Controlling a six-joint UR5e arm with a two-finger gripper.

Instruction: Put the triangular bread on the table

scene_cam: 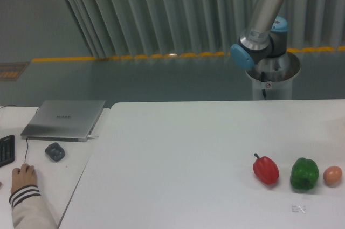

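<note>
One camera only, fixed, looking across the table (178, 148) toward a pleated grey curtain (161, 11).

Fixed camera: my arm (262, 21) shows only as base, elbow joint and a segment running up out of the top edge. My pincer is out of frame, so I cannot tell whether it is spread or pressed together, or whether it pinches anything.

The triangular bread is nowhere in view: not on the table, not on the side desk (54, 169). It may be up with the pincer above the frame, but nothing here shows that.

On the table, in a row near the right front edge: red bell pepper (266, 169), green bell pepper (304, 173), small tan egg-like ball (332, 174) just beside the green one. The rest of the white top lies to their left.

Side desk: closed grey laptop (64, 119), dark mouse (54, 151), a person's hand (23, 176) in a striped cuff.

Judgement: direction from pincer to bread and the bread's long axis cannot be read. The placing is not yet done; the set-down should stay well apart from the row of three.
</note>
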